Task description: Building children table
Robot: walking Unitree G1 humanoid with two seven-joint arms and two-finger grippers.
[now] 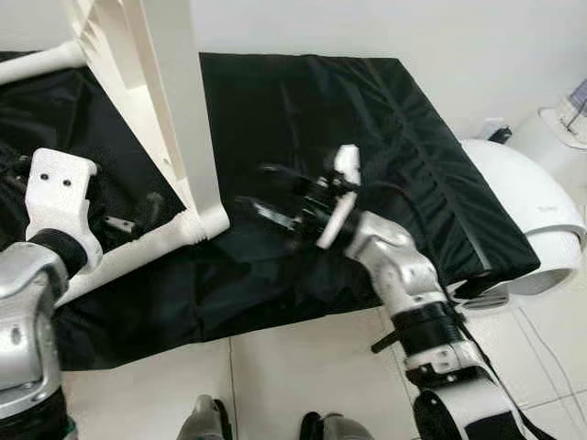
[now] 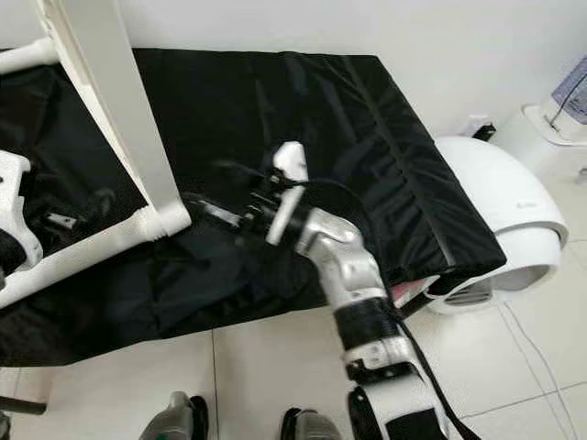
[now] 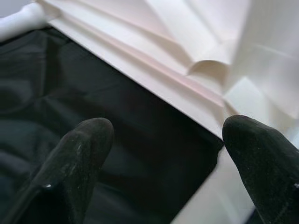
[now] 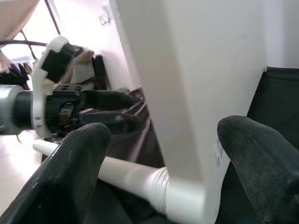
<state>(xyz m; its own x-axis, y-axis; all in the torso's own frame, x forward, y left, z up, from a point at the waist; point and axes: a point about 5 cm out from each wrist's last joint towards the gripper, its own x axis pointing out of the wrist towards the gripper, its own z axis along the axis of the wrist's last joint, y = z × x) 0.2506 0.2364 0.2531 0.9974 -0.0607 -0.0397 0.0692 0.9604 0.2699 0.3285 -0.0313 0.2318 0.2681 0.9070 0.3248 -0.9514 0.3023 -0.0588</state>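
Surface: black padded mat (image 1: pixel 367 137), wrinkled at the near edge, spread on a raised platform; overhangs the front side.
Floor: pale glossy tiles (image 1: pixel 303 367) with thin grey joints, just below the mat.
Wall: plain white (image 2: pixel 440 37), behind the mat.
Table part: white children table top (image 1: pixel 151 101), standing on edge and tilted on the mat, at the left half.
Leg: white round table leg (image 1: pixel 138 252), lying on the mat, joined to the lower corner of the table top by a ribbed collar.
Right side of room: white domed appliance (image 1: pixel 532 211) on the floor, touching the mat corner.
Right gripper (image 1: pixel 266 197): above the mat, just beside the corner joint; fingers wide apart, holding nothing.
Left gripper (image 3: pixel 168 163): near the inner side of the table top, over the mat; fingers (image 3: pixel 79 154) spread, nothing between them.
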